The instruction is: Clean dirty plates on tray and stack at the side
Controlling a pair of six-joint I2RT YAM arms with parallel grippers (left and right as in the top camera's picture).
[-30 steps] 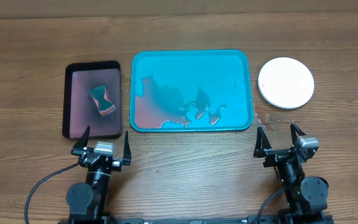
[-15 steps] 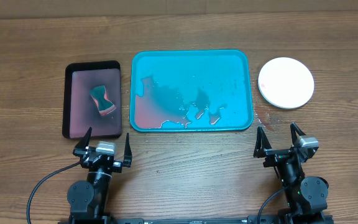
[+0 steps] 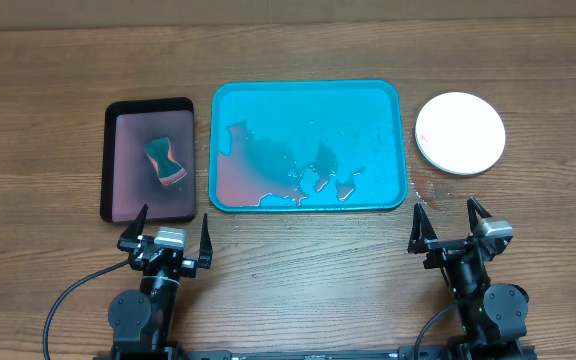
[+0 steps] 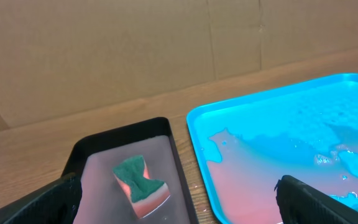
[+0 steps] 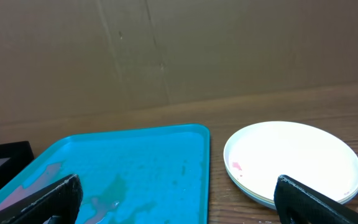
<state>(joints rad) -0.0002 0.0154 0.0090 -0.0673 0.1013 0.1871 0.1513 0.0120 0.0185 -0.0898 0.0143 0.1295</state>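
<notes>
Looks all but finished. No plates on the tray (image 3: 368,110) at mid-table (image 3: 48,100), only a pinkish puddle (image 3: 243,185) spread over its near-left part. Plates (image 3: 459,132) stacked just right of the tray, white one on top, lower rims showing in the right wrist view; exact count hard to tell. Faint pink speck on the top plate, so perhaps one more wipe needed. Sponge (image 3: 165,162) lying in the black tray (image 3: 148,104) at left. Left claw (image 3: 169,228) and right claw (image 3: 449,222) both spread wide, holding nothing, parked at the near edge, well apart from everything.
</notes>
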